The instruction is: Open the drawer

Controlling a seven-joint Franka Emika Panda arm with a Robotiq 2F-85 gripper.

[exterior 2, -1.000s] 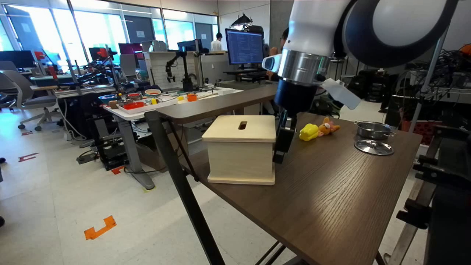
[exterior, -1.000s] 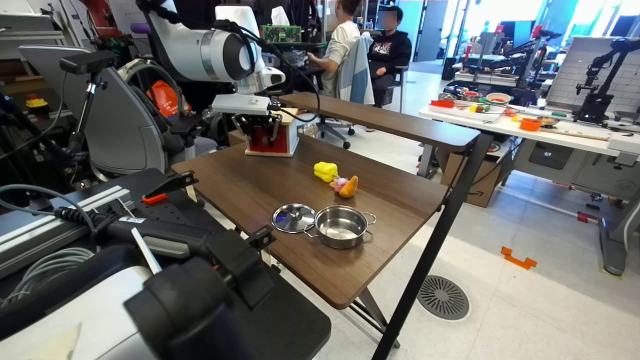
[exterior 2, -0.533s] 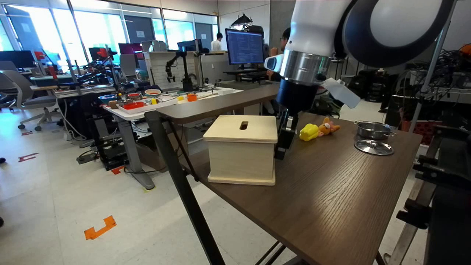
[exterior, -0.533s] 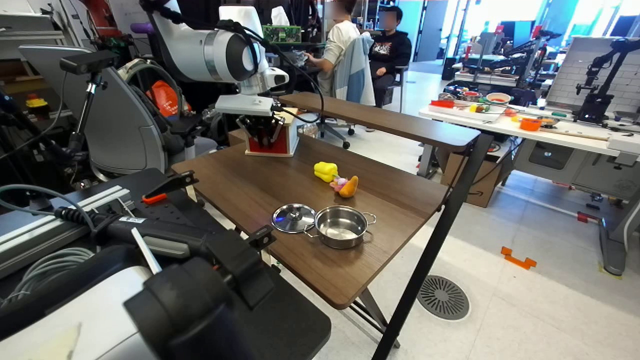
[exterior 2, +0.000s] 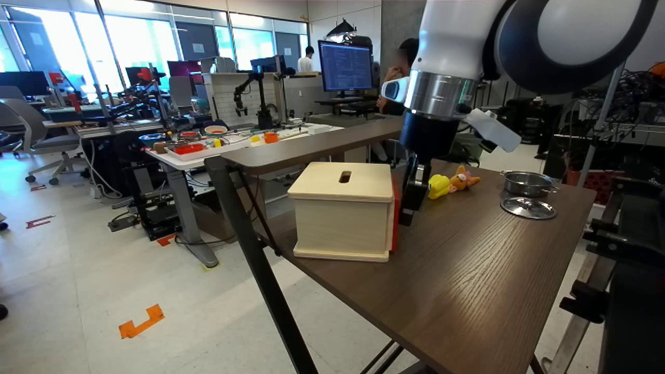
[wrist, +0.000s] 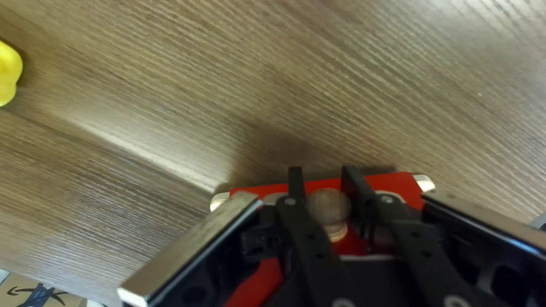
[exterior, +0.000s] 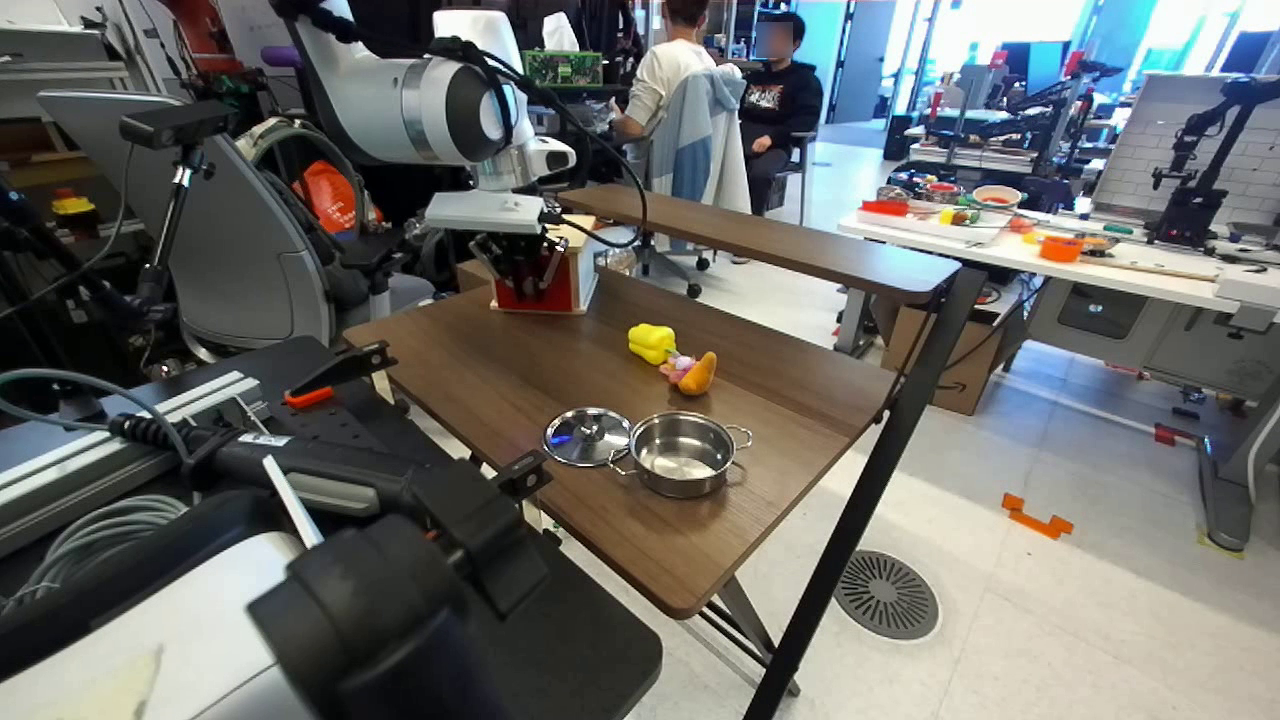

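Red-fronted drawer [exterior 2: 396, 228] is seen slightly out of the wooden box [exterior 2: 340, 226] in an exterior view. Round knob [wrist: 329, 207] is clamped by the end effector [wrist: 324, 181], fingers narrowed to knob width, one per side. Box is seated near the edge of the surface [exterior 2: 467, 270]; yellow pepper [exterior: 652, 343] is placed between box and pot [exterior: 690, 487], lid [exterior: 572, 425] just beside pot.
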